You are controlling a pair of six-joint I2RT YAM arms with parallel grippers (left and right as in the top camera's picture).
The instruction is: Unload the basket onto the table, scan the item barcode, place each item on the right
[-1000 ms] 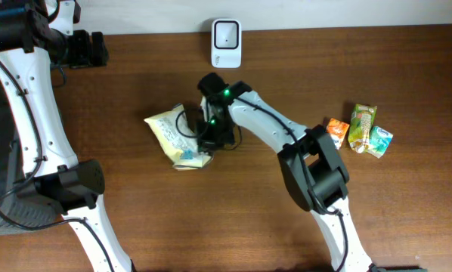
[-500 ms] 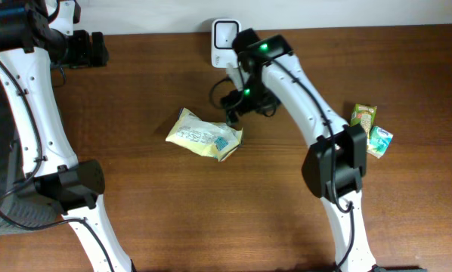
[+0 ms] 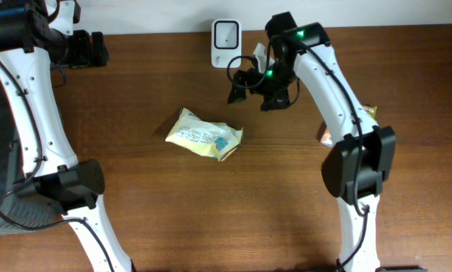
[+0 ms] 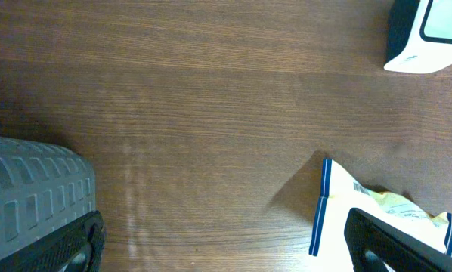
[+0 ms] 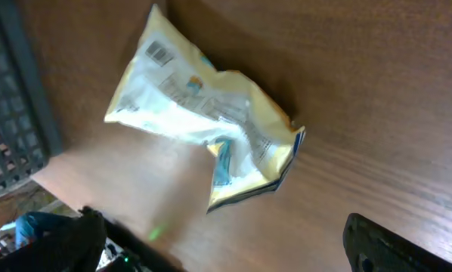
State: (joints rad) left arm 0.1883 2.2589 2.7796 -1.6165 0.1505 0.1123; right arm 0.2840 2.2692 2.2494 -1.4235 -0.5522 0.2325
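Now | snack bag (image 3: 204,136) lies mid-bench (image 3: 150,219), apart from both grippers | barcode (image 5: 159,51) on its upper face, print unreadable | white scanner (image 3: 226,42) at far edge | right gripper (image 3: 255,89) spread, empty, near scanner | left gripper (image 3: 97,50) spread, far left

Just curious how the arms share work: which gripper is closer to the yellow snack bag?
Right. The right gripper hangs open just beyond the yellow snack bag, toward the scanner. The left gripper sits open, far off near the back-left corner.
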